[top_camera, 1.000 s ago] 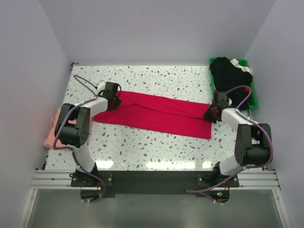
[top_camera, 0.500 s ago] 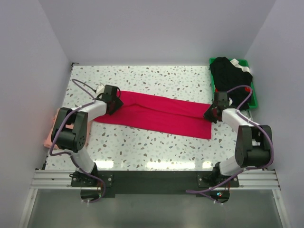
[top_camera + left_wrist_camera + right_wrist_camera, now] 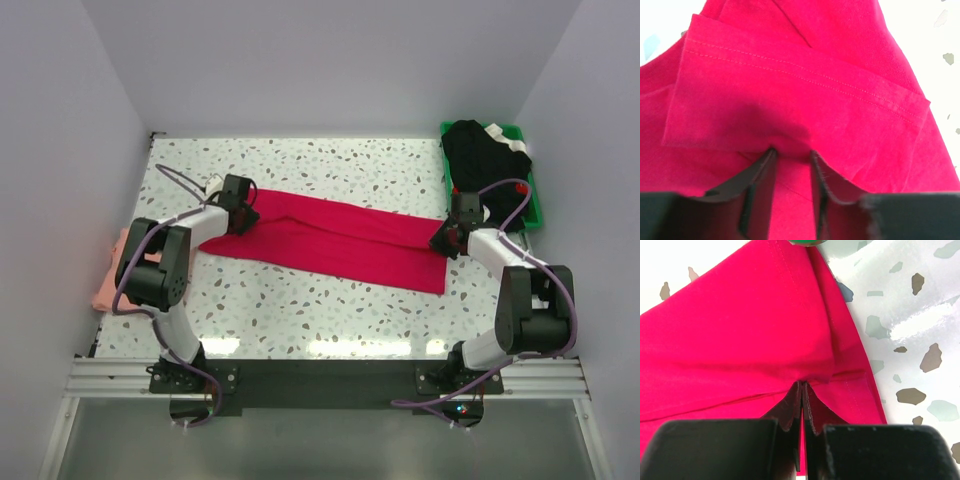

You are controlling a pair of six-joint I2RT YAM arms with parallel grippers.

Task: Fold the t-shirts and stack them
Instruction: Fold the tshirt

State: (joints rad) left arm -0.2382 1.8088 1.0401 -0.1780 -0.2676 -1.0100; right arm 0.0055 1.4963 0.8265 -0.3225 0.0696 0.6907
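Tabletop [image 3: 300, 310] of speckled terrazzo lies bare along its near strip. At its left edge, beside the left arm's elbow and partly hidden by it, lies the salmon-pink t-shirt [image 3: 108, 280], well apart from the other shirt.

Farther in, the crimson t-shirt [image 3: 340, 240] stretches as a long flat band across the middle, slanting from far left to nearer right. The left gripper [image 3: 243, 213] sits on its left end. In the wrist view [image 3: 790, 155] its jaws stand narrowly apart with a fold edge of hemmed red cloth between the tips, not yet pinched. The right gripper [image 3: 442, 240] sits on the right end, its jaws [image 3: 802, 387] pressed together on a gathered fold near the stitched edge.

In the far right corner stands the green bin [image 3: 537, 200], with a black garment [image 3: 485, 155] with white patches heaped in it.
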